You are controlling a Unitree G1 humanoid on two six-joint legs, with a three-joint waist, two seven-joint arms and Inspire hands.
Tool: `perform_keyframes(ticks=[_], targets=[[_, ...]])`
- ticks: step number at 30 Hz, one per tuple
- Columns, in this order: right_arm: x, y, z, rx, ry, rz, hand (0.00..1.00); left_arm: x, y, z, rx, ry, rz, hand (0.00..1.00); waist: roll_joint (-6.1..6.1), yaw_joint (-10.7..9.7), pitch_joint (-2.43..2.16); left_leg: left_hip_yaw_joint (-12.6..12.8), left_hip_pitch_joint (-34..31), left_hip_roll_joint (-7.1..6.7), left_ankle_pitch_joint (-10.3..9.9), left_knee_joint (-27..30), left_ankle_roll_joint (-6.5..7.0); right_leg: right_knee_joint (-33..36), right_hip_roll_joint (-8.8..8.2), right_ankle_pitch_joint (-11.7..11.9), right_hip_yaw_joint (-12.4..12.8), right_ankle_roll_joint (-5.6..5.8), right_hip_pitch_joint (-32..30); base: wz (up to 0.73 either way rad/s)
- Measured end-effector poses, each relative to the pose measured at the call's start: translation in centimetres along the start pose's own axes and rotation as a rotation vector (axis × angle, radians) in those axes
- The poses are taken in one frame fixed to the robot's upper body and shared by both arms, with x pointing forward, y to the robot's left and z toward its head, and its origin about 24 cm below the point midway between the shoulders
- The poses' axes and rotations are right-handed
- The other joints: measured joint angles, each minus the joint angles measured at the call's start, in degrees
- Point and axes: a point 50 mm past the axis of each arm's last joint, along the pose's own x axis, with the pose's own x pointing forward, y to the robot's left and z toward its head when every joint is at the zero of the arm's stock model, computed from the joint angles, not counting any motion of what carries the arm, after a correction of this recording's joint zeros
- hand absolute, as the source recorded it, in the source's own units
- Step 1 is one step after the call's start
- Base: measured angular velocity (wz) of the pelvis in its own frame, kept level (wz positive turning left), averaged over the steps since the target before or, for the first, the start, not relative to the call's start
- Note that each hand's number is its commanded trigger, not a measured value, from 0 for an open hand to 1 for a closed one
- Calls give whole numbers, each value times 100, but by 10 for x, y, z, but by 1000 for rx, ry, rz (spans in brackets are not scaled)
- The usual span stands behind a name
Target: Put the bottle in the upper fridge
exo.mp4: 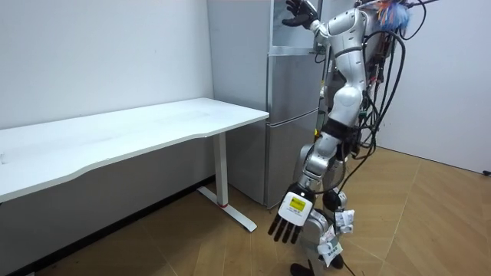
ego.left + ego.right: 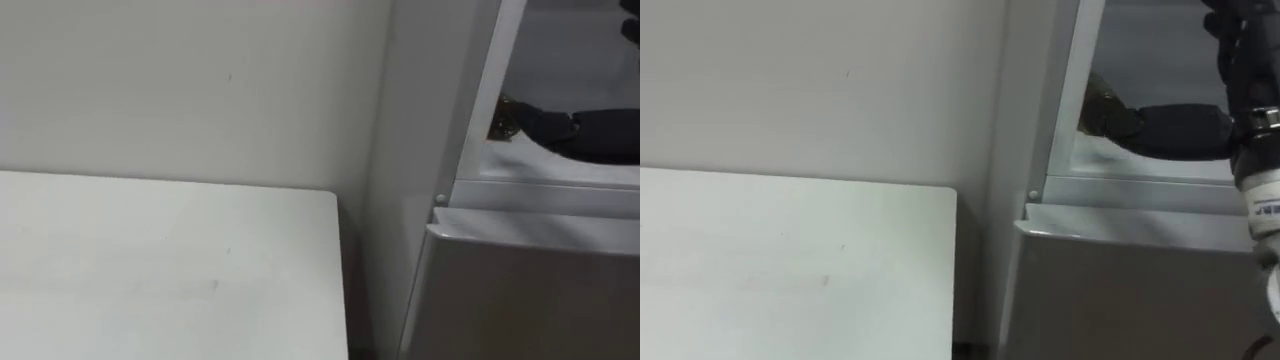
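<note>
I stand close before a grey fridge [image 1: 290, 123], and its upper compartment [image 2: 1140, 50] is open. My right arm is raised and my dark right hand [image 2: 1175, 130] reaches into that compartment, low over its white shelf [image 2: 1140, 165]. At the hand's tip sits a small brownish thing [image 2: 1095, 108], possibly the bottle; the hand is open and does not grip it. In the room view the right hand [image 1: 298, 14] is up at the fridge's upper compartment. My left hand [image 1: 290, 218] hangs by my leg with its fingers straight and holds nothing.
A white table [image 2: 150, 270] stands left of the fridge against the pale wall [image 2: 200, 80], with a narrow gap between them. The lower fridge door [image 2: 1120, 290] is closed. Wooden floor [image 1: 414, 222] lies behind me.
</note>
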Motion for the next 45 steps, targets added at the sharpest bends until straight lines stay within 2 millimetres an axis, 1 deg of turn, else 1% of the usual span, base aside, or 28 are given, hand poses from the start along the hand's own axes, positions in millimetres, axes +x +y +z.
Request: perform_keyframes(ticks=[1,5,9,11,14,15,17,18,20,22,23,24,25,26,27,29,34,38,40,43,45], targets=[[-5,1,-1,3,4,-4,0,0,-2,1,7,-5,-5,0,-10,1,5,14,31,2,0,-13,0,17,0,0,11,1,12,-6],[-16,9,1,63,0,-6,0,2,-10,7,28,-33,-28,0,46,-54,39,101,54,13,-38,-35,22,66,-3,-4,77,7,-1,-9],[-28,12,0,109,11,-23,0,2,-11,9,24,-44,-20,0,81,-95,41,171,73,16,-45,-26,28,86,-2,0,138,10,-17,-9],[-37,14,0,177,29,-31,0,2,-11,7,28,-35,-11,0,104,-147,43,164,70,16,-46,-25,29,89,2,0,149,10,-25,0],[-44,17,-4,257,58,-32,0,3,-14,4,34,-18,-13,0,135,-176,44,168,71,16,-47,-27,28,87,6,0,160,10,-25,0],[-47,17,-7,295,75,-36,0,4,-16,3,48,-11,-17,0,161,-181,40,172,70,16,-47,-24,28,87,16,1,191,9,-29,-7],[-49,17,-9,333,88,-32,0,3,-22,1,50,-5,-31,0,241,-165,5,281,83,26,-47,-18,28,104,33,11,304,12,-74,-19],[-50,17,-8,342,85,-30,0,3,-23,1,49,-5,-36,0,263,-167,10,289,83,26,-47,-20,28,122,30,10,310,12,-88,-15],[-54,18,-6,389,78,-33,0,3,-30,0,56,-17,-54,0,346,-250,35,295,83,24,-48,-18,29,149,26,10,339,13,-117,-5],[-58,17,-8,419,89,-44,0,2,-33,-1,53,-15,-61,0,396,-311,42,301,83,25,-48,-21,29,149,32,10,375,14,-132,-6],[-60,16,-10,431,95,-53,0,2,-33,-1,52,-15,-62,0,391,-324,49,315,80,27,-48,-24,29,152,34,9,388,14,-144,-13],[-65,13,-13,441,113,-74,0,2,-34,-1,51,-18,-64,0,412,-323,35,362,67,34,-49,-28,28,165,43,9,439,13,-189,-19],[-69,11,-16,450,133,-94,0,2,-34,-1,47,-23,-64,0,409,-323,42,438,64,40,-49,-38,27,160,45,9,467,12,-211,-20],[-71,9,-17,457,145,-102,0,2,-34,-1,44,-24,-63,0,409,-325,43,452,67,42,-49,-40,27,157,46,10,470,12,-213,-13],[-75,7,-20,465,163,-117,0,2,-33,0,41,-29,-61,0,427,-373,29,459,68,42,-50,-40,26,153,46,9,472,12,-213,-4],[-86,6,-26,486,206,-146,0,2,-34,1,40,-45,-59,0,417,-446,30,467,68,43,-53,-42,24,149,50,8,480,13,-215,0],[-112,4,-42,480,326,-196,0,2,-36,0,55,-50,-66,0,429,-460,27,518,68,59,-88,-28,7,138,89,8,585,13,-237,-8],[-124,3,-52,471,388,-240,0,1,-38,-1,73,-48,-61,0,468,-458,21,600,56,80,-98,-36,-3,143,110,12,651,6,-288,-10],[-135,3,-58,473,435,-287,0,1,-39,-3,82,-41,-62,0,498,-456,2,608,58,87,-107,-36,-12,141,120,12,662,6,-287,-2],[-143,3,-64,444,479,-337,0,1,-39,-7,87,-30,-55,0,526,-463,11,605,51,86,-112,-35,-13,140,122,10,674,6,-300,0],[-147,2,-68,416,496,-350,0,1,-40,-7,86,-30,-51,0,515,-463,17,595,60,84,-115,-33,-12,141,121,9,683,6,-295,0]])
